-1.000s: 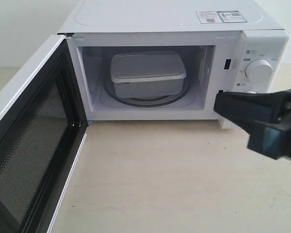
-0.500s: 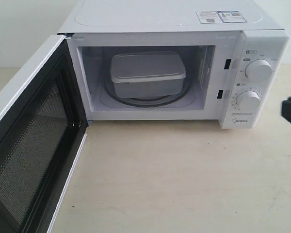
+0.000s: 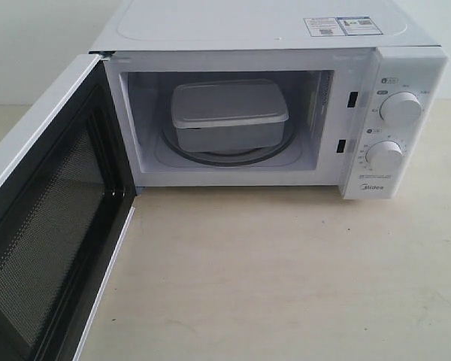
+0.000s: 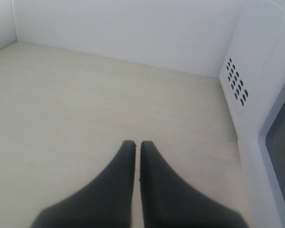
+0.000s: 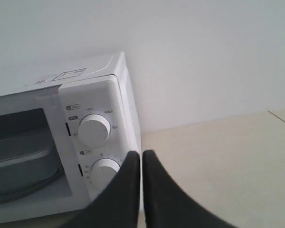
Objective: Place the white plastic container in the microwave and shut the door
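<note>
The left gripper [image 4: 134, 145] was closed, its 2 black fingers [image 4: 154, 190] pressed almost together with only a thin slit between them and nothing clamped there. It hung above the pale table [image 4: 76, 123], near the white side wall of the microwave [image 4: 256, 57], where a patch of small vent slots [image 4: 236, 85] showed.

The right gripper [image 5: 141, 156] was likewise pinched closed and empty, its tips pointing at the control panel just beside the lower of the 2 round knobs [image 5: 95, 129]. Stickers [image 5: 69, 74] lay on the microwave's top.

In the exterior view, the white plastic container [image 3: 229, 113] sat inside the microwave's cavity, upright with its lid on, resting on the glass turntable [image 3: 274, 154] roughly at its middle and apart from the cavity walls. The door [image 3: 52, 218] stood swung wide open to the left on its hinge, its black inner frame and dark mesh window facing the camera. The 2 knobs were on the right front panel, 1 above the other, and the table in front of the microwave was bare light wood.
</note>
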Robot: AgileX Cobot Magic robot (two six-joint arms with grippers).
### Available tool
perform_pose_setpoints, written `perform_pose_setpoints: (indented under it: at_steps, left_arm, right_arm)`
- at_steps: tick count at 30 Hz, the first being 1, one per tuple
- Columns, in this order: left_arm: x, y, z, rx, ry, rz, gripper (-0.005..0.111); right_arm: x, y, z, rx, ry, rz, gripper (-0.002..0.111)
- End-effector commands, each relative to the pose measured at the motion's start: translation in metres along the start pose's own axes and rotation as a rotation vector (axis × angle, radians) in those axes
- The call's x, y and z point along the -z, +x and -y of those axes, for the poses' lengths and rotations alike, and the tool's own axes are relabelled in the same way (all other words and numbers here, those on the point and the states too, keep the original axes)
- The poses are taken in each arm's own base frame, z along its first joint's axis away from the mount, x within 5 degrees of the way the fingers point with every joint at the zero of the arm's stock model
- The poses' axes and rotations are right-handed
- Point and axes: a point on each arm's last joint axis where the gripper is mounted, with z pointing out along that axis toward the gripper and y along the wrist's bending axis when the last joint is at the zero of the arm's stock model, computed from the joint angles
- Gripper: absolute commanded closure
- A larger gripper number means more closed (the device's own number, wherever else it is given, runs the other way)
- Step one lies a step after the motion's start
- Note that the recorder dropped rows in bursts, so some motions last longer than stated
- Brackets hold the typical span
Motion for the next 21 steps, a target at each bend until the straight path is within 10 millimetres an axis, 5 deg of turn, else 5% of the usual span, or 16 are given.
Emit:
perform_pose_setpoints:
  at_steps: [1,21]
  left_arm:
    - [0.0,0.001,0.0,-0.002,0.006,0.0,0.102]
    - [0.0,0.001,0.0,-0.002,0.006,0.0,0.102]
  right_arm:
    - [0.004,0.017,0.005,-0.019,0.027,0.011,0.108]
    - [0.008,0.033,0.009,0.109,0.067,-0.158,0.108]
